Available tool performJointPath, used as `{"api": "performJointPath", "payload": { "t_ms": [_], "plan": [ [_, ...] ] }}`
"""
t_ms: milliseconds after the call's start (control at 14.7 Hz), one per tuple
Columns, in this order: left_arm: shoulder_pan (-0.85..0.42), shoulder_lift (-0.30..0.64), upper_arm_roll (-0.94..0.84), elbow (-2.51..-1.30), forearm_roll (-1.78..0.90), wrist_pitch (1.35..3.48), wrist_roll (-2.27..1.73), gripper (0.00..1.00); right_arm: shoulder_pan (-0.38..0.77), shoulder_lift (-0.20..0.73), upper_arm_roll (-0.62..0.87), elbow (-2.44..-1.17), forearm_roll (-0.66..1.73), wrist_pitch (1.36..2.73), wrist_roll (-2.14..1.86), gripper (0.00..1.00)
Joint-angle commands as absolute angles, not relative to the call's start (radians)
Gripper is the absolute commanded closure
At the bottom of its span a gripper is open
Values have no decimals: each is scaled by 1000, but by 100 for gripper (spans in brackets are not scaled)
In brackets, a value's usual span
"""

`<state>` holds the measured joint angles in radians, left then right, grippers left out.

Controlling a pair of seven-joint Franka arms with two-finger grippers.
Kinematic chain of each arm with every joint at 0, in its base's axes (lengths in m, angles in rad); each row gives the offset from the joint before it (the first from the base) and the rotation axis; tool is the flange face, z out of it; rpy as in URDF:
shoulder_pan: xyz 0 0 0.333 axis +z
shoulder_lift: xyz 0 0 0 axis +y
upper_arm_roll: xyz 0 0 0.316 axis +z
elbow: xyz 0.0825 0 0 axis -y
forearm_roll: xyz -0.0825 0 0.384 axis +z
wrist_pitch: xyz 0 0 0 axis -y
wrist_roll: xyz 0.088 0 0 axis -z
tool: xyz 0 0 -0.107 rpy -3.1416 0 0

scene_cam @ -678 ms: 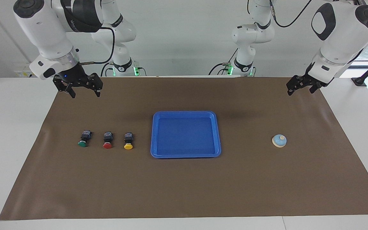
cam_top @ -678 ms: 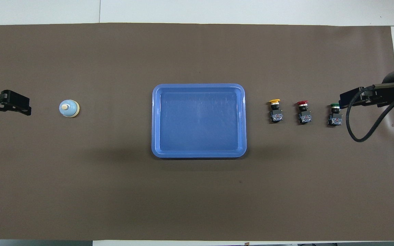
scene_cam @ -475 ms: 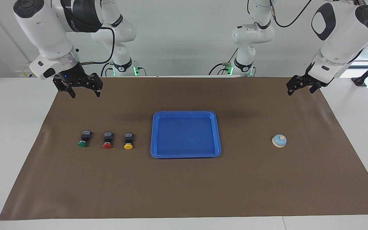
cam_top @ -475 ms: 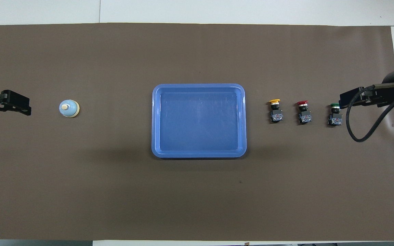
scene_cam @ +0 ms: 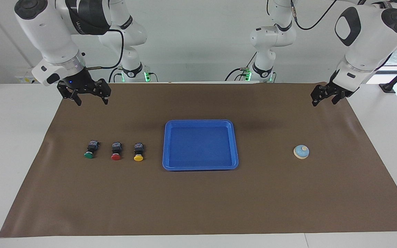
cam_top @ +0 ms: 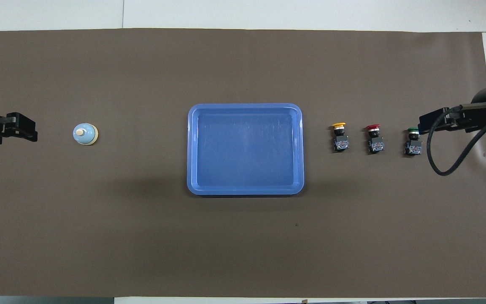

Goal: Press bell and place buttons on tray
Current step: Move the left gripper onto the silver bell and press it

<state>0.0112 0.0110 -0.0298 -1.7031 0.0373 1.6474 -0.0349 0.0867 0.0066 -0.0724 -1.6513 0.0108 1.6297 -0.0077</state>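
Note:
The light-blue bell (scene_cam: 301,152) (cam_top: 85,134) sits on the mat toward the left arm's end of the table. The blue tray (scene_cam: 200,122) (cam_top: 245,106) lies at mid-table with nothing in it. Toward the right arm's end, three buttons lie in a row on their sides: yellow (scene_cam: 138,152) (cam_top: 339,137) closest to the tray, then red (scene_cam: 116,151) (cam_top: 373,139), then green (scene_cam: 89,155) (cam_top: 413,141). My left gripper (scene_cam: 324,101) (cam_top: 23,128) hangs open over the mat at its end of the table, holding nothing. My right gripper (scene_cam: 91,100) (cam_top: 426,122) hangs wide open over the mat, just beyond the green button.
A brown mat (scene_cam: 198,199) covers most of the white table (scene_cam: 12,155). The arms' bases (scene_cam: 133,74) stand at the robots' edge. A black clamp (scene_cam: 389,88) sits on the table's corner beside the left arm.
My left gripper has shifted slightly toward its end of the table and its fingers stand a little closer together. The right arm, the bell, the buttons and the tray have not moved.

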Motion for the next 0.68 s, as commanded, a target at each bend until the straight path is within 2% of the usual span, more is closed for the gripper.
{"api": "performJointPath", "payload": {
  "t_ms": [0,271,611],
  "plan": [
    [38,-29,-29,-1836,29,1793,-38,100,78,-8,-66,-1661,0,1621,-25,0],
    [40,118,-29,-1854,29,1965,-31,100,78,-8,-66,-1661,0,1621,-25,0],
    [35,225,-29,-1899,29,2158,-31,100,78,-8,-66,-1661,0,1621,-25,0]
  ]
}}
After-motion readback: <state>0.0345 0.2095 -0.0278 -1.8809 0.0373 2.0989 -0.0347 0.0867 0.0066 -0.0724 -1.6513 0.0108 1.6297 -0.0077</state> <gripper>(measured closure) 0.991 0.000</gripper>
